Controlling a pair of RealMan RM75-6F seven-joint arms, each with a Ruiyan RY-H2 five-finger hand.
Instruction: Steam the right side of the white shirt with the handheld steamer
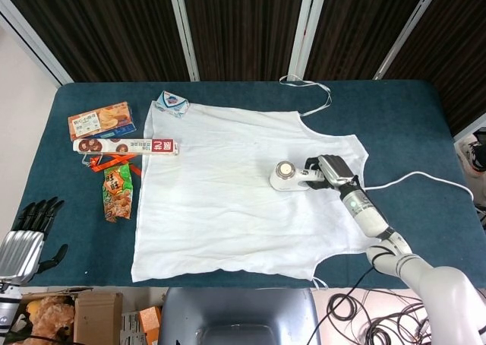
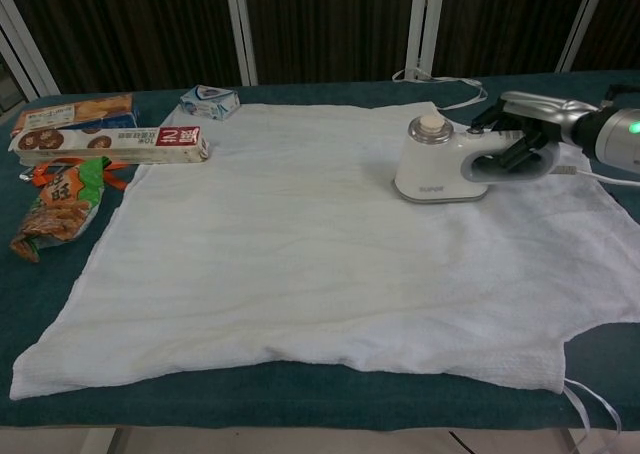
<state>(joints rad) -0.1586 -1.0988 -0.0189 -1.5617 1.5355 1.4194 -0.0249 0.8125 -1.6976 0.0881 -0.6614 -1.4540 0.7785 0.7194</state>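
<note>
Right hand (image 2: 520, 146) has its fingers wrapped round the handle of the white handheld steamer (image 2: 438, 161); I'd keep its soleplate flat on the white cotton shirt (image 2: 300, 244), gliding slowly. Left hand (image 1: 26, 235) idles, fingers spread, holding nothing.

matt white cloth shirt (image 2: 300, 244), glossy plastic steamer (image 2: 435, 164)

One white shirt (image 1: 235, 193) lies spread on one worktop (image 1: 395, 109), and one handheld steamer (image 2: 440, 162) stands on it, held in the right hand (image 2: 520, 134). Far to that hand's left are three boxes: a biscuit box (image 1: 101, 120), a long box (image 1: 125, 146), a small carton (image 1: 173, 102). One snack packet (image 1: 117, 192) lies there. Two hands show; the left hand (image 1: 26, 238) is off the worktop.
</note>
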